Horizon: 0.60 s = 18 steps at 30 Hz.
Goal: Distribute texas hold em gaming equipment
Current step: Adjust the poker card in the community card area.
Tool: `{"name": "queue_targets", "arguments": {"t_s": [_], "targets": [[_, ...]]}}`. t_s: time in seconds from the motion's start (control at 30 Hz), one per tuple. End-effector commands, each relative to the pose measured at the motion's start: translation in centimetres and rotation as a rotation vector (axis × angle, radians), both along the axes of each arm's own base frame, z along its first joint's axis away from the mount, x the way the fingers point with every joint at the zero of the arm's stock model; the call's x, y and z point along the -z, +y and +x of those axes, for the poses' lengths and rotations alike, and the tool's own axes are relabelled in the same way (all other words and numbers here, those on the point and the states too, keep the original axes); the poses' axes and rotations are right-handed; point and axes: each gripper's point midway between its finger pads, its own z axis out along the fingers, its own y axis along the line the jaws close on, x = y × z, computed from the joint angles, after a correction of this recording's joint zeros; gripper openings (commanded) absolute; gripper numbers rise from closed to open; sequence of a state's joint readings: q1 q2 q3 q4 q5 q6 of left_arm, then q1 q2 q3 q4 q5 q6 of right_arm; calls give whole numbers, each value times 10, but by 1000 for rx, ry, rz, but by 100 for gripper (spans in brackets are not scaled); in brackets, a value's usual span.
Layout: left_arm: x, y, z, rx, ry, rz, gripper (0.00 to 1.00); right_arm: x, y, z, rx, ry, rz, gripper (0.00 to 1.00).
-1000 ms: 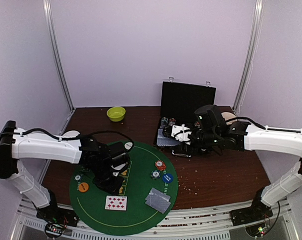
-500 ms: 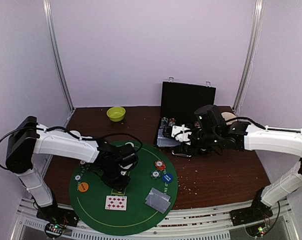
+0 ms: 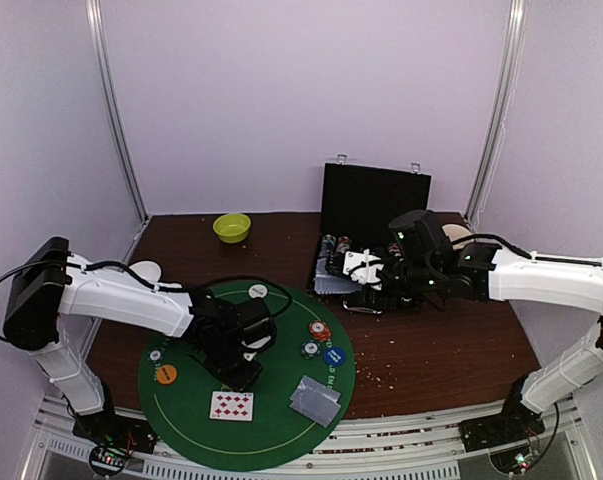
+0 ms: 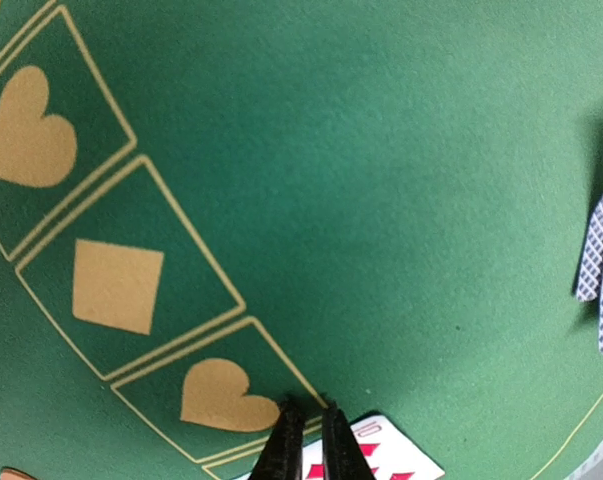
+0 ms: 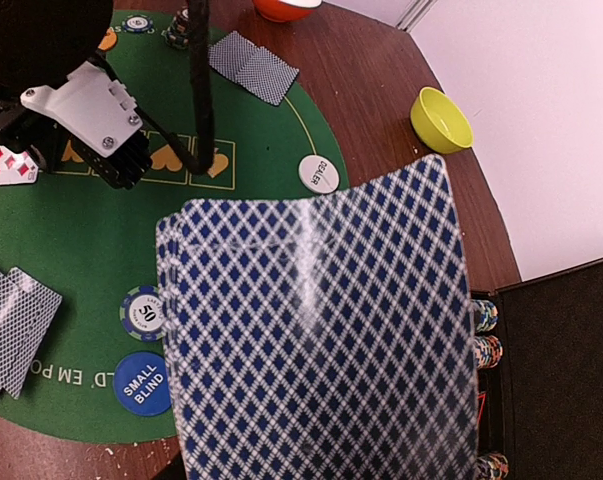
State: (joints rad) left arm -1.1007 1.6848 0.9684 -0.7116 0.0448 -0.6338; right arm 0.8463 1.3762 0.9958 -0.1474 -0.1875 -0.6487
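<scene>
Over the near half of the round green mat [image 3: 191, 420], the left gripper [image 3: 241, 374] is hanging just above the felt. Its fingers [image 4: 286, 445] are pressing almost together with nothing between them. A face-up diamonds card [image 3: 232, 405] is lying just beside the tips, toward the near edge, and a pair of face-down cards [image 3: 315, 400] is resting to its right. Right of the mat's centre, two poker chips [image 3: 320, 330] and a blue small-blind disc [image 3: 333, 355] are sitting close together. A white dealer disc [image 3: 258, 291] is lying at the far rim and an orange disc [image 3: 166, 374] at the left rim. Across the table, the right gripper [image 3: 351, 273] is clamping a slightly fanned stack of blue-backed cards [image 5: 321, 340] just in front of the open black case [image 3: 373, 205]. The stack is covering the lower middle of the wrist view and hiding the gripper's fingers. A lime-green bowl [image 3: 232, 227] is sitting on the wood beyond the mat.
</scene>
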Motion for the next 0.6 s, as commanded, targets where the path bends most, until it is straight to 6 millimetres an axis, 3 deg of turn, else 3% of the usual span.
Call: {"name": "queue_targets", "arguments": {"t_s": [0.0, 0.2, 0.57], "targets": [[-1, 3, -20, 35, 57, -21, 10, -24, -1, 4, 18, -38, 40, 48], [-2, -5, -28, 77, 62, -47, 10, -26, 0, 4, 21, -38, 44, 48], [2, 6, -47, 75, 107, -45, 10, -26, -3, 5, 26, -46, 36, 48]]}}
